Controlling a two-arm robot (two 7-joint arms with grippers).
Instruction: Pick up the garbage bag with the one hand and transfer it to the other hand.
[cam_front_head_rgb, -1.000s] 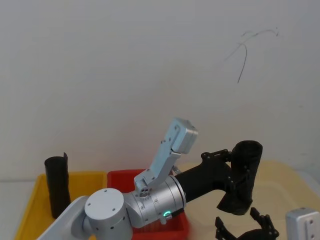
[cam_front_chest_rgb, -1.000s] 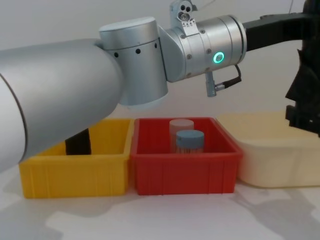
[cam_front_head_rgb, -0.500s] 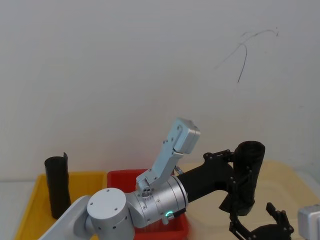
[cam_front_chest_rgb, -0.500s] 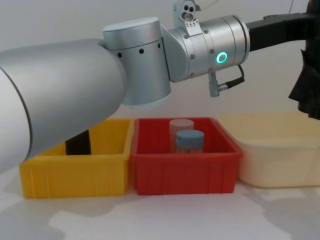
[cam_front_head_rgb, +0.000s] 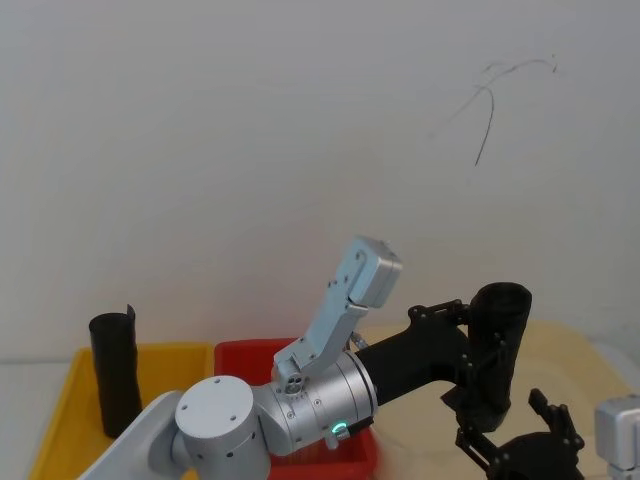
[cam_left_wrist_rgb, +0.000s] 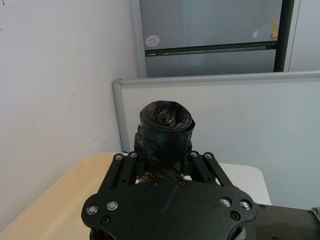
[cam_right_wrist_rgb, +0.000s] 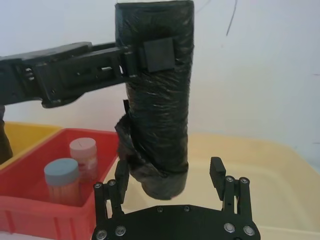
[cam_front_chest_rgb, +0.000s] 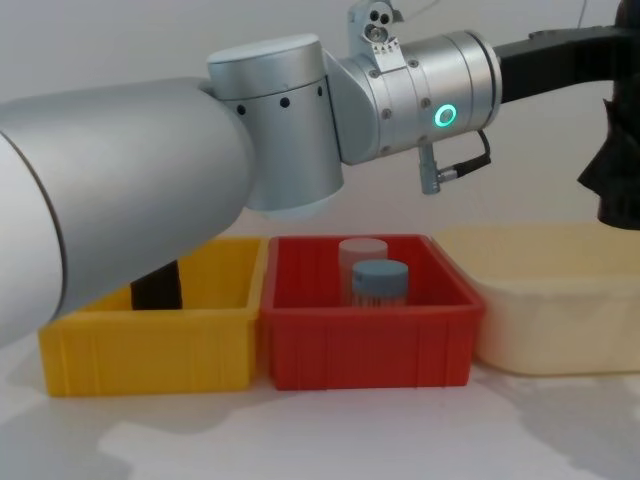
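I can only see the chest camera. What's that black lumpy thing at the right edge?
Observer: It's the garbage bag, a tight black cylinder held upright by the left pincer.
Operator: Where's the other pincer?
Observer: The right pincer is open at the bag's lower end, a finger on each side, not gripping.
Operator: And the dark thing in the yellow bin?
Observer: Another black roll, standing upright.

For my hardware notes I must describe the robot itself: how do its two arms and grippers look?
The left arm is bulky silver cylinders with a glowing green ring light, a thin black cable and a boxy silver bracket. The left gripper and the right gripper are black angular linkages with small silver screws.
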